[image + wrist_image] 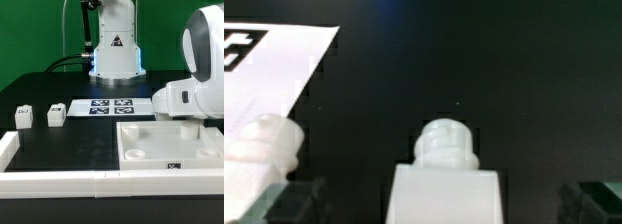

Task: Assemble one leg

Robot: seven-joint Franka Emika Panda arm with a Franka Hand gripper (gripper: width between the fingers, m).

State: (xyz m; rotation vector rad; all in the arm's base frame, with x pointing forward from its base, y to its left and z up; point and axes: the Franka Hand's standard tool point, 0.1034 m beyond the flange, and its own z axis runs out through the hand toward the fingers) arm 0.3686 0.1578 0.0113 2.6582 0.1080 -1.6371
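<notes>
In the wrist view a white leg (446,185) with a ribbed screw tip lies on the black table, midway between my fingers. My gripper (439,203) is open, its dark fingers (281,205) well apart from the leg on both sides. A second leg (260,152) lies beside it. In the exterior view two more tagged legs (22,116) (56,115) lie at the left, and the gripper is hidden behind the arm (195,70) at the right.
The white recessed tabletop (170,157) lies at the front right. The marker board (110,105) lies before the robot base (115,50). A white wall (60,182) borders the front and left. A flat white surface with a tag (269,75) shows in the wrist view.
</notes>
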